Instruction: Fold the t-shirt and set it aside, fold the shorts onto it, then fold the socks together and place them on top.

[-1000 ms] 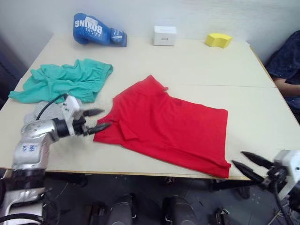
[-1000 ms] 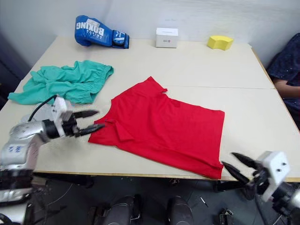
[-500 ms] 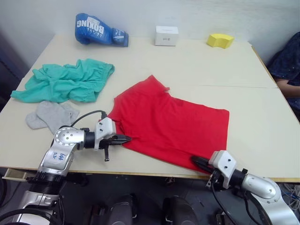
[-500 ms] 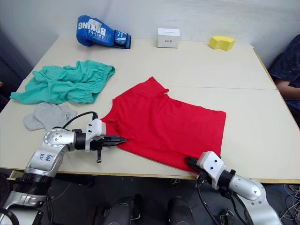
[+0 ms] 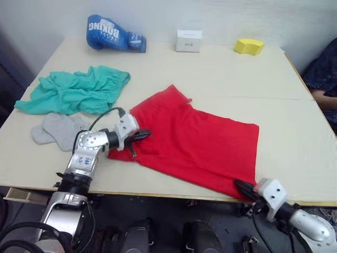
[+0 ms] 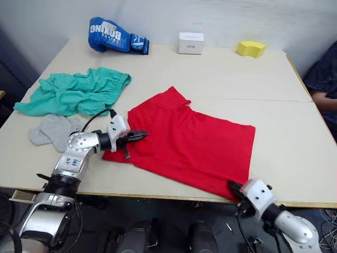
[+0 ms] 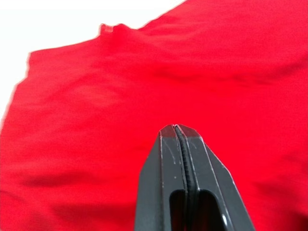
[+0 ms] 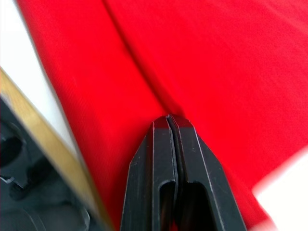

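T-shirt (image 5: 195,139) flat mid-tabletop (image 5: 221,74), long axis far-left to near-right, left claw (image 5: 142,135) pressed together over its left edge, right claw (image 5: 243,186) pressed together at its near-right corner.

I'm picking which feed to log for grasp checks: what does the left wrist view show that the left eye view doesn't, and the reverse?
Left wrist view: a close look at the left gripper, its two black fingers pressed together over the t-shirt; whether cloth is pinched cannot be told.

Left eye view: the shorts, the socks, a boxing glove, a white box, a yellow block, and the right gripper at the shirt's near corner on the table.

Both: the red t-shirt and the left gripper.
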Robot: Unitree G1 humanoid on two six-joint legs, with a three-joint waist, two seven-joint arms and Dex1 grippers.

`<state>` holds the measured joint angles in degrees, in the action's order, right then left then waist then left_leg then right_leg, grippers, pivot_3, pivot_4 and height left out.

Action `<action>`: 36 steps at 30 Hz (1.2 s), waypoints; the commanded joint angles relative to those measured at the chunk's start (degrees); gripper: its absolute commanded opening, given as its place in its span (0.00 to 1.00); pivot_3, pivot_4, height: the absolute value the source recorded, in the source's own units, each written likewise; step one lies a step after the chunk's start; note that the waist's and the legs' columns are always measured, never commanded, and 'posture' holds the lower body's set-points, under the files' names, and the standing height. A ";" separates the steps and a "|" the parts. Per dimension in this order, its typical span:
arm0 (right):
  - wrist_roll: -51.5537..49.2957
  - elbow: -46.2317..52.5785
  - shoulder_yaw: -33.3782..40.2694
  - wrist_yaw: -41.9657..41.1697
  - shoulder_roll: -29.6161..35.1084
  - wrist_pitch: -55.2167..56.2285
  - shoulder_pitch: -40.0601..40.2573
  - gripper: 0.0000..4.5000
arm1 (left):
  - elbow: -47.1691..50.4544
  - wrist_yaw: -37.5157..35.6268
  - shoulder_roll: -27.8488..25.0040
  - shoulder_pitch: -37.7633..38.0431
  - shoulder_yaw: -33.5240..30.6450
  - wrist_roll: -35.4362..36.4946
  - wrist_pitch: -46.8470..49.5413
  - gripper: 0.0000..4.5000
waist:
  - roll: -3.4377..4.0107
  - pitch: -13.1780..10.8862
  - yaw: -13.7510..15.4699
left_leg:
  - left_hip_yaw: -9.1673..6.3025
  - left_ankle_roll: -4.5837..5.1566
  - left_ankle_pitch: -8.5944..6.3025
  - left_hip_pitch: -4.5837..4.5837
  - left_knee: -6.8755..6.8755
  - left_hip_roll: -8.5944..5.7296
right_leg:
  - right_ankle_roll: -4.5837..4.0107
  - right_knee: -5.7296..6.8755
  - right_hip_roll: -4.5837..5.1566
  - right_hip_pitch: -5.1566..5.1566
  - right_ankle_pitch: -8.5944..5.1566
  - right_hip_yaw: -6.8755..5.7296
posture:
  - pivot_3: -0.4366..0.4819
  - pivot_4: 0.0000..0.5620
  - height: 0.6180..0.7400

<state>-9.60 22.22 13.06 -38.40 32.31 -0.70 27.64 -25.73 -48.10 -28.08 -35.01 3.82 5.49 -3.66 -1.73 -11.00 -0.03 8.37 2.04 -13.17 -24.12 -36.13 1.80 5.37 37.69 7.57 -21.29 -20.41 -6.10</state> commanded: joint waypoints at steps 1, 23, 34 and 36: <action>-1.54 -0.86 4.75 1.65 -1.40 3.52 1.35 0.00 | -0.08 0.68 0.09 -0.75 -4.11 3.33 -2.14 0.00 | 0.00 0.00 -0.18 | 0.00 -0.01 0.00 0.00 0.00 0.01 | 0.00 0.00 -0.02 -0.01 0.00 0.00 | 0.48 0.27 1.00; -0.90 1.37 -7.24 -4.67 0.42 8.94 -5.06 0.00 | 5.31 -16.08 -9.53 7.56 1.90 1.08 -0.93 0.00 | 0.14 0.09 0.06 | -0.03 -0.05 0.00 -0.01 0.03 -0.01 | -0.06 0.00 0.04 -0.02 -0.03 0.01 | 0.48 0.27 1.00; -0.37 -1.82 -6.28 -2.02 -0.17 8.26 -4.94 0.00 | -1.79 -10.55 -2.94 -0.57 2.05 -0.08 -0.89 0.00 | 0.14 0.10 0.07 | -0.04 -0.02 0.01 0.00 -0.06 -0.01 | -0.04 0.04 0.03 0.02 -0.02 -0.02 | 0.48 0.27 1.00; -0.24 -3.22 -4.97 -0.83 -0.19 7.66 -4.23 0.00 | -2.45 -9.47 -1.71 -1.42 0.92 1.05 0.32 0.00 | 0.14 0.10 0.01 | -0.04 0.00 0.01 0.00 -0.06 -0.02 | -0.04 0.05 0.03 0.02 -0.02 -0.03 | 0.48 0.27 1.00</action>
<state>-9.79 19.53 5.69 -40.48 32.36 7.15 22.52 -28.09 -58.80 -30.02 -35.20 6.83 4.79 -3.90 -1.59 -10.90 -0.02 8.34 2.04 -13.16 -24.14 -36.19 1.78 5.33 37.73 7.60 -21.28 -20.44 -6.12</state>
